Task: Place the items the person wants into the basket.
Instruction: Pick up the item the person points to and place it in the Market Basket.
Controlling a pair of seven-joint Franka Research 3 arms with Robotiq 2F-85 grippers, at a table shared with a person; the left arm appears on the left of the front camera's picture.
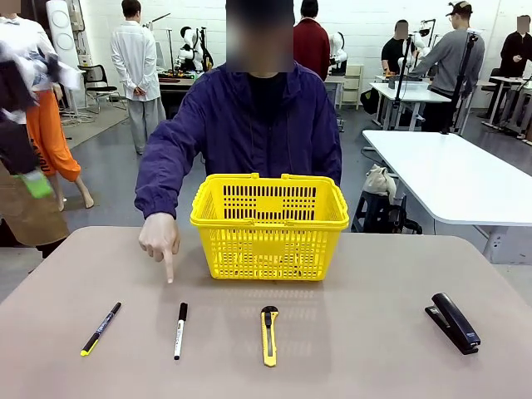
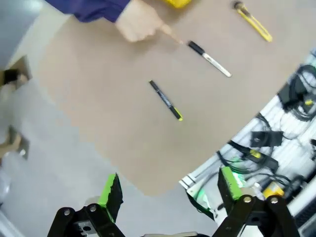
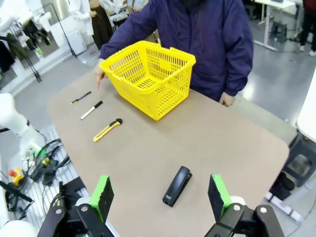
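Left gripper (image 2: 170, 186) first, from its own wrist camera: 2 green-padded fingers spread wide with nothing between them, hovering over the near edge of the table (image 2: 98, 113). Out on the tabletop the person's hand (image 2: 140, 24) aims 1 finger at the black cap of the marker (image 2: 210, 58). The yellow-tipped pen (image 2: 166, 100) lies nearer the camera, and the utility knife (image 2: 253, 21) lies beyond the marker. Over to the front view: the basket (image 1: 270, 224) stands upright at the far side, in front of the person (image 1: 249, 125). The pointing hand is just to its left, fingertip down but above the table, near the marker's cap but apart from it. 4 things lie in a row on the near side: pen, marker, utility knife and, well off to the right, the stapler (image 1: 453, 322). Right wrist view now: the right gripper (image 3: 160, 193) is also spread wide and holds nothing. The stapler lies just beyond its fingers, with the knife, marker and pen lined up farther off on the robot's side of the basket.
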